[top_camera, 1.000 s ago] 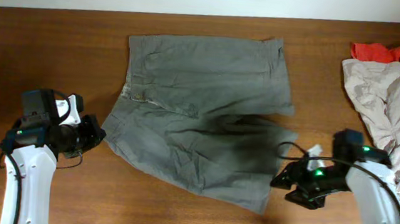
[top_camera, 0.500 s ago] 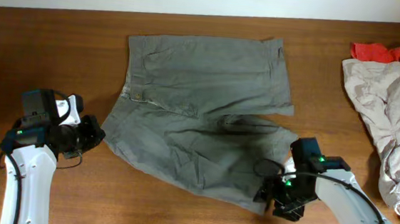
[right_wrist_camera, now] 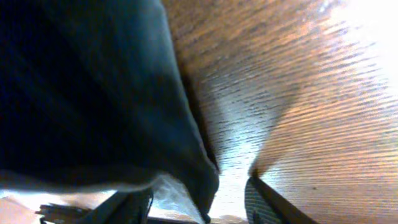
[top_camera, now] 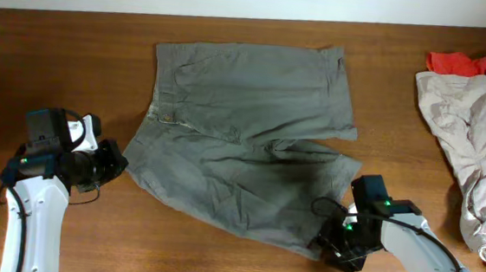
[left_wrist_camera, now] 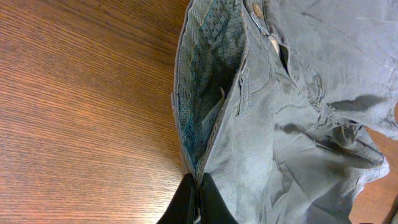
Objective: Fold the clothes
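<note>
In the middle of the brown table (top_camera: 74, 71) lie the grey-green shorts (top_camera: 242, 145). They are spread out flat, with some wrinkles. The waistband is on the left side and the two wide legs point to the right. One leg lies far from the robot. The other leg lies near and slants toward the near right.

The left gripper (top_camera: 122, 163) is at the left side, right at the near end of the waistband. Its fingers are pressed tight together. In the left wrist view the shut tips (left_wrist_camera: 194, 202) touch the edge of the waistband, where the patterned inside of the shorts (left_wrist_camera: 292, 124) shows. I cannot tell if a bit of cloth is pinched between them.

The right gripper (top_camera: 332, 245) is at the near right corner of the near leg. In the right wrist view its fingers (right_wrist_camera: 267, 199) stand apart, about half wide. The corner of the shorts (right_wrist_camera: 93, 93) hangs down between them. There is a gap of bare table between the cloth and one finger.

At the far right of the table lies a pale beige garment (top_camera: 478, 128), all crumpled. A red cloth (top_camera: 457, 62) peeks out from behind it.
</note>
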Motion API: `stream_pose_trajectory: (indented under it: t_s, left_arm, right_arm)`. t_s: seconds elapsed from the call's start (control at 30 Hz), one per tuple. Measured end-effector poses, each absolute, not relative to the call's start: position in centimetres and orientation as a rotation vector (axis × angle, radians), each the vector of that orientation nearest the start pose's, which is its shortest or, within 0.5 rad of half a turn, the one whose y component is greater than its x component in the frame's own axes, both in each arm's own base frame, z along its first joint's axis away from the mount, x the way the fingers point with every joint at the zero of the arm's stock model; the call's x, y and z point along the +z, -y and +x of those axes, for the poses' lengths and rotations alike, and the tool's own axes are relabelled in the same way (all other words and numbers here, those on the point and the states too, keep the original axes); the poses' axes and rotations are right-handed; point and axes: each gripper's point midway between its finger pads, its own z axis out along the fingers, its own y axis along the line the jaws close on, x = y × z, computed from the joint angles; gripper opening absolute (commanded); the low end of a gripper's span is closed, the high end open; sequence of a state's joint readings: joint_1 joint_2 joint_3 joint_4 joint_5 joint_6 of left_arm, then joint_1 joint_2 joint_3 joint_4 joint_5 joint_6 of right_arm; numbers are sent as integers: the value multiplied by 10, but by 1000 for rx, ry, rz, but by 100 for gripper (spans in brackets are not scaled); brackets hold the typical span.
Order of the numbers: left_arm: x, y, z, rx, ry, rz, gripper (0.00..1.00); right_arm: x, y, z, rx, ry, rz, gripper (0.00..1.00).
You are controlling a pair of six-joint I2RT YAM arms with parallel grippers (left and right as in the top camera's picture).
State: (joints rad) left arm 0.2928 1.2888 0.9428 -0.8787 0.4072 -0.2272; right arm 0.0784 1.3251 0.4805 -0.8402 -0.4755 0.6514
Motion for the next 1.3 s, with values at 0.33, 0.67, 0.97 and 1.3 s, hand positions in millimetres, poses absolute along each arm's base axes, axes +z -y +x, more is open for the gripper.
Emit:
stream_pose_trajectory:
  t_s: [0.33, 0.67, 0.97, 1.3]
  left_arm:
    - [122, -15, 284, -548, -2667, -607, 1]
    - [122, -15, 284, -547, -2666, -607, 1]
    - [122, -16, 284, -537, -2666, -608, 1]
    - [128, -16, 284, -525, -2650, -567, 1]
  right_arm:
    - [0, -96, 126, 763, -3196, 1010, 10]
    - [12, -98, 142, 784, -3172, 941, 4]
    - [85, -83, 180, 634, -3128, 687, 4]
    - [130, -63, 197, 463, -3021, 593, 4]
